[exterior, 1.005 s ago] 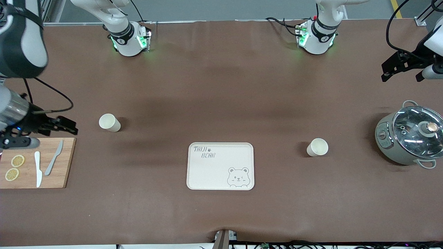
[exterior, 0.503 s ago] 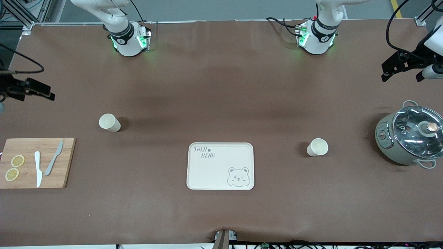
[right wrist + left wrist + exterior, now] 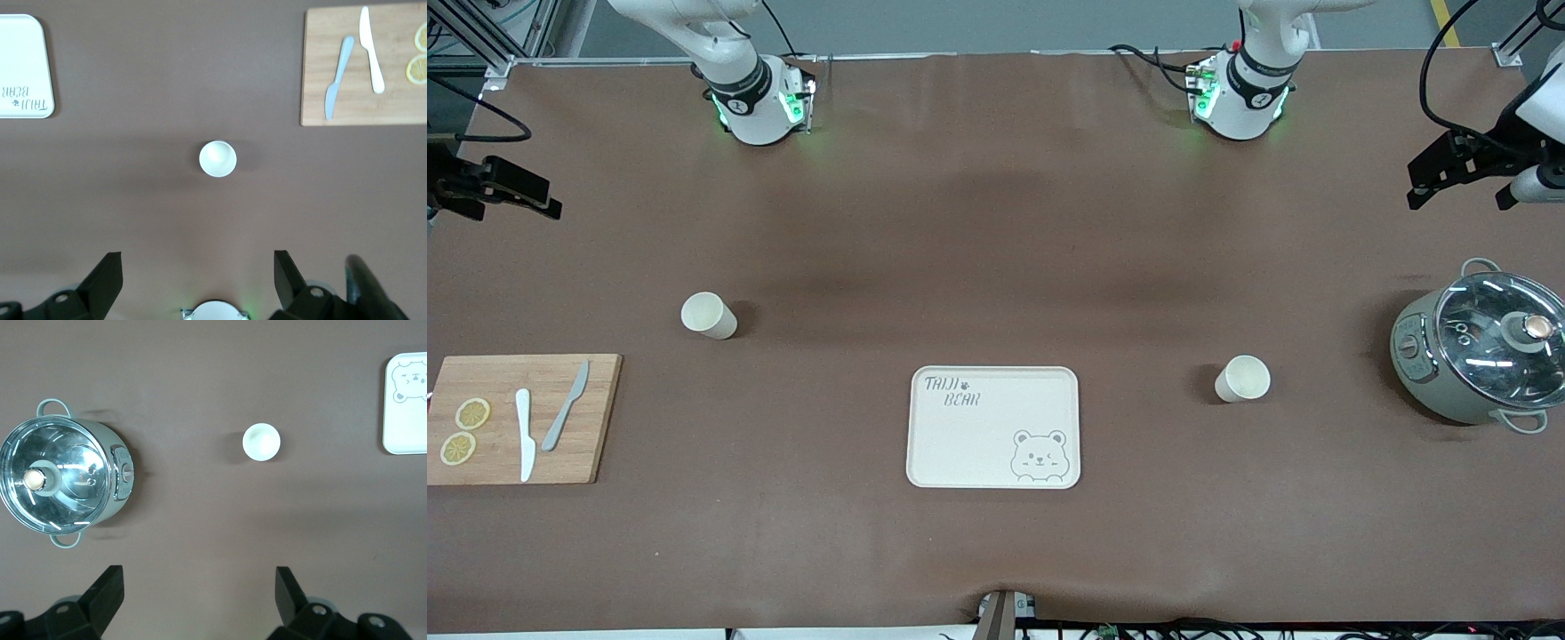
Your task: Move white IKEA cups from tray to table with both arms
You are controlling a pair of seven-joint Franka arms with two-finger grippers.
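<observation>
Brown table (image 3: 996, 222): cups (image 3: 709, 315) (image 3: 1242, 379) upright, both end effectors (image 3: 494, 191) (image 3: 1463, 173) open, well apart.

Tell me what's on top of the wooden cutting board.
On the cutting board lie a white knife, a grey knife and two lemon slices. Whatever is beneath the board is covered.

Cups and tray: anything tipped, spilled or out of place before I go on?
Nothing stands out. Both cups stand upright on the table, apart from the tray, which lies flat and bare. No spills show.
</observation>
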